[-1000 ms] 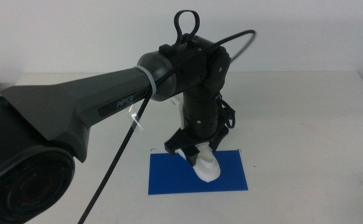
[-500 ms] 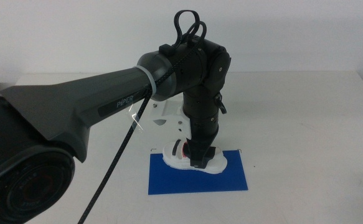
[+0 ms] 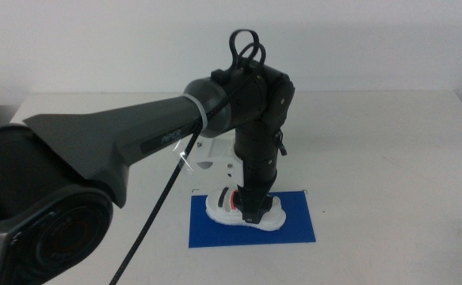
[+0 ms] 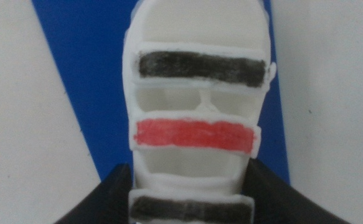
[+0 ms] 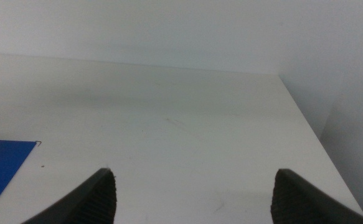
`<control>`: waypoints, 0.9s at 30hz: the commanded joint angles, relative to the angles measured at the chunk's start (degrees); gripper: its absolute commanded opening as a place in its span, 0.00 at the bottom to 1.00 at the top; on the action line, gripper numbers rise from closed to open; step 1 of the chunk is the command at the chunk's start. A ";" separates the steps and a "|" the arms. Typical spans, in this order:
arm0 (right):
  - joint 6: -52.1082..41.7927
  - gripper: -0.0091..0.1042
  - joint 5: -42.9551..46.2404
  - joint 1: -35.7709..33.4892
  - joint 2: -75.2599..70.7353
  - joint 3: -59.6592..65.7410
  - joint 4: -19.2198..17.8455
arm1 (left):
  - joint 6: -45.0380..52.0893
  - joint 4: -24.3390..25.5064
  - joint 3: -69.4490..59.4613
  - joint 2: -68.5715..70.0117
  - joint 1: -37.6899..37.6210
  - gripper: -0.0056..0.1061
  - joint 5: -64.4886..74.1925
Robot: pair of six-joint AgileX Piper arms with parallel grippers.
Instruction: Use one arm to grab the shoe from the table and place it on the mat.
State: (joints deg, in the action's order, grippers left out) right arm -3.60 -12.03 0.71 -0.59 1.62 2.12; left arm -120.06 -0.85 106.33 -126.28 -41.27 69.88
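White table (image 3: pixel 389 150) carries the blue mat (image 3: pixel 294 226), where the shoe (image 3: pixel 242 210) lies, clamped across its sides by the left gripper (image 4: pixel 190 196). It looks light and stiff-soled; the mid-sole flanks suit gripping. Only the left wrist view shows its straps clearly. The right gripper (image 5: pixel 193 186) waits spread apart, well away from the mat.

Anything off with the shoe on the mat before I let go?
Nothing stands out. The shoe lies sole-down and intact on the mat, straps up, with the left gripper clamped across it. One end sits near the mat's far-left edge. The right gripper waits open over the table.
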 commanded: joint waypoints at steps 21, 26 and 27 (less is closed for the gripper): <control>-0.47 0.65 4.42 0.14 -1.49 0.30 -0.51 | -1.37 1.16 5.44 8.47 -0.15 0.89 4.74; -0.47 0.65 4.42 0.14 -1.49 0.30 -0.51 | 1.87 8.89 7.83 13.27 -0.15 0.89 5.06; -0.47 0.65 4.42 0.14 -1.49 0.30 -0.51 | 4.29 10.31 7.90 14.52 -0.15 0.89 5.06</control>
State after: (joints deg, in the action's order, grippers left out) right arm -3.60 -12.03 0.71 -0.59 1.62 2.12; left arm -118.23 6.25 112.15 -117.02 -41.27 70.22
